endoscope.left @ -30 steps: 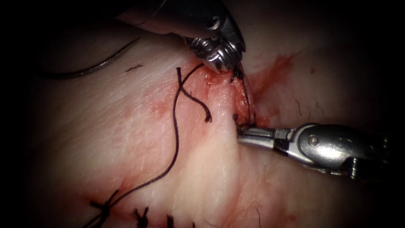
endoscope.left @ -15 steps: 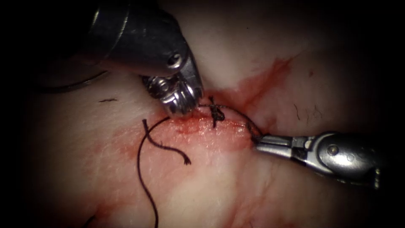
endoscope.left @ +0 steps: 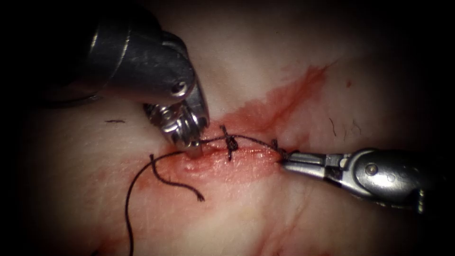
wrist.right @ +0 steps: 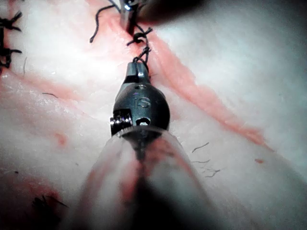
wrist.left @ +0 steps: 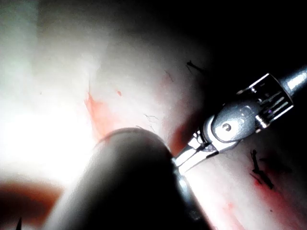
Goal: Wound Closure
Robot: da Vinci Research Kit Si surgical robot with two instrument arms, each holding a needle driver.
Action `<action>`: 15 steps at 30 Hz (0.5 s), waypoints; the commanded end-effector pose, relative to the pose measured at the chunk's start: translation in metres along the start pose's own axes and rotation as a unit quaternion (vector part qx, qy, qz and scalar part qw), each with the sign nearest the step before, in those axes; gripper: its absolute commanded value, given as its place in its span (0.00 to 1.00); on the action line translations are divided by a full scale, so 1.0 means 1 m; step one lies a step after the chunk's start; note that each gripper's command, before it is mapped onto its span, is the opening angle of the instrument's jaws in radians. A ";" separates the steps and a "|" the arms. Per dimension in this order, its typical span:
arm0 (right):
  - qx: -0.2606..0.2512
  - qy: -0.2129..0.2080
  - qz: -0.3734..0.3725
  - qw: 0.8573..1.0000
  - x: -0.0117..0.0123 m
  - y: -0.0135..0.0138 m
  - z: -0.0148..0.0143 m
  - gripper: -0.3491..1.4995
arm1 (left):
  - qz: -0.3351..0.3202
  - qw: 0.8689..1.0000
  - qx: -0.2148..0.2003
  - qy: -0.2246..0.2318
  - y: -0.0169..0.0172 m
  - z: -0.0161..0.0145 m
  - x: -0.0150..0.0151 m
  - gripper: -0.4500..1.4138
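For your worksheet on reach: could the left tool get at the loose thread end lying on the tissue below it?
Probably yes. The loose end lies bare on the tissue just below the left tool, nothing between them. But that tool and the right tool each hold the thread, so it would have to let go first.
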 end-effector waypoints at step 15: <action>0.000 0.002 -0.003 1.000 0.0000 -0.0002 0.0011 0.00 | 0.051 0.997 -0.022 0.049 -0.0024 -0.0020 0.0008 0.00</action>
